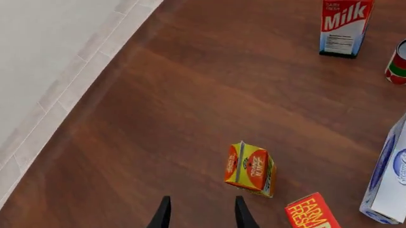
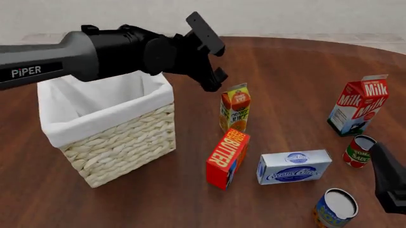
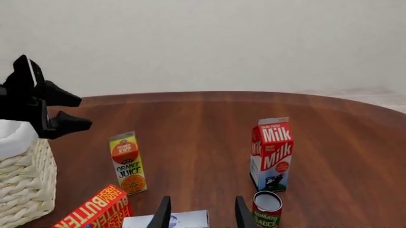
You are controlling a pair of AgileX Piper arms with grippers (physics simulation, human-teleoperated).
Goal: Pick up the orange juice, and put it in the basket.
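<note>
Landmark: orange juice (image 2: pixel 235 108), an upright gable-top carton on the wooden table (image 2: pixel 285 71), standing free with nothing touching it.
Basket: the wicker basket (image 2: pixel 120 142) with white cloth lining sits to the left of the orange juice, apart from it by a strip of bare wood; its open top holds only the lining.
Butter: the red butter box (image 2: pixel 227 159) lies on its side just in front of the orange juice, close but not touching.
Cream cheese: the white and blue cream cheese box (image 2: pixel 294 167) lies in front of and to the right of the orange juice, beside the butter box.
Milk: the milk carton (image 2: pixel 358 104) stands well to the right of the orange juice, with open wood between them.
Cans: a tomato sauce can (image 2: pixel 358 151) sits in front of the milk carton; another open-topped can (image 2: pixel 334 208) is nearer the front edge.
Open room: behind the orange juice the table is bare wood to its curved far edge.
Left gripper (image 2: pixel 219 80): above and just left of the orange juice top, fingers parted and empty; the arm reaches in over the basket and the wrist tilts down toward the carton.
Right gripper (image 3: pixel 199 211): low at the right, well away from the orange juice; fingers spread with nothing between them.
</note>
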